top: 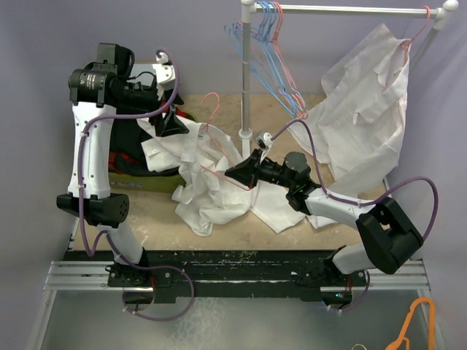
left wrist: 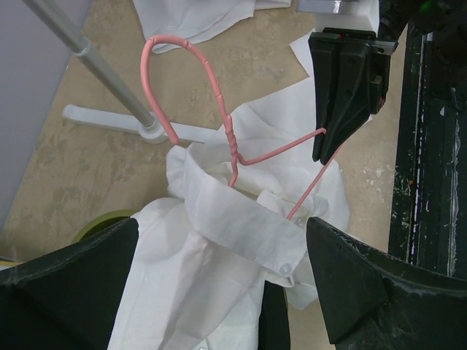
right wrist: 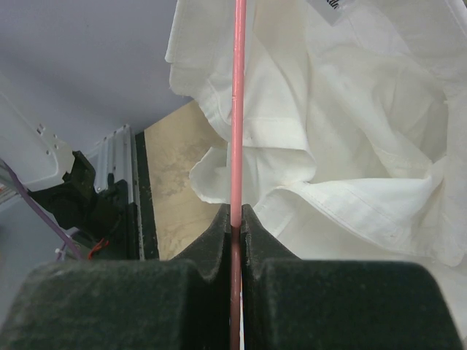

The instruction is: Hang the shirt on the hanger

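Note:
The white shirt (top: 208,193) lies crumpled on the table, one part raised toward my left gripper (top: 174,124). The pink hanger (top: 212,100) stands tilted, its hook up and its lower wire inside the shirt's collar (left wrist: 241,226). My right gripper (top: 233,173) is shut on the hanger's wire (right wrist: 237,109) beside the shirt (right wrist: 350,146). It also shows in the left wrist view (left wrist: 343,87). My left gripper (left wrist: 221,221) is open, its fingers wide apart on either side of the collar and front fabric (left wrist: 197,292), below the hanger's twisted neck (left wrist: 230,138).
A clothes rack (top: 246,87) stands behind, with blue hangers (top: 264,51) and a second white shirt (top: 365,109) on a pink hanger. Black and plaid garments (top: 128,149) lie at the left. An orange hanger (top: 416,324) lies at the near right.

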Robot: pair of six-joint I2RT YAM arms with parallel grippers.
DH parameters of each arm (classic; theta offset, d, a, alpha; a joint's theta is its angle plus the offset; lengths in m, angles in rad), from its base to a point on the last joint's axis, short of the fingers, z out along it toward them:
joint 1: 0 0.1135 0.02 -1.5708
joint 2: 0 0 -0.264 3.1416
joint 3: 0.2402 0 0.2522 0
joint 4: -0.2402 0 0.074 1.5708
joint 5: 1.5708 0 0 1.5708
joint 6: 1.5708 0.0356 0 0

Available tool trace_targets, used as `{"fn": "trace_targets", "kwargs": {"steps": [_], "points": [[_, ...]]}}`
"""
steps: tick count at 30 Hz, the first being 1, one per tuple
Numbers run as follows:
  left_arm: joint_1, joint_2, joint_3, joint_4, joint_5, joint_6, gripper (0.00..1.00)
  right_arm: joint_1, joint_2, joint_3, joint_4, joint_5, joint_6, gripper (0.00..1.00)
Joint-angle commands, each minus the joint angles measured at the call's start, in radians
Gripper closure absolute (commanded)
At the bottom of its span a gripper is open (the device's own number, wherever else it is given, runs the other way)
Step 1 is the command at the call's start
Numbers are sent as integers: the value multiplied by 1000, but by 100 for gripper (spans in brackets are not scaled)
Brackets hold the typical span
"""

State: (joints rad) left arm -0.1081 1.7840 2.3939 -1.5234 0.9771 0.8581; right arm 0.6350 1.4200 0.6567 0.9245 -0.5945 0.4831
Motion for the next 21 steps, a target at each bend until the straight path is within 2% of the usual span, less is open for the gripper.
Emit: {"fn": "trace_targets", "kwargs": {"steps": [1,5,13,21], "points": [[-4,28,19,-20,49,88,0,5,-21,27,45,-27,-48,100],[-4,55,6,-24,37,128,2,6,-7,28,45,-24,-47,100],[-4,109,-26,-24,-15,194,15,6,-7,41,18,-22,-54,100],[-41,91,-129,-24,-28,241,37,6,-9,60,-3,-17,-68,100]]}}
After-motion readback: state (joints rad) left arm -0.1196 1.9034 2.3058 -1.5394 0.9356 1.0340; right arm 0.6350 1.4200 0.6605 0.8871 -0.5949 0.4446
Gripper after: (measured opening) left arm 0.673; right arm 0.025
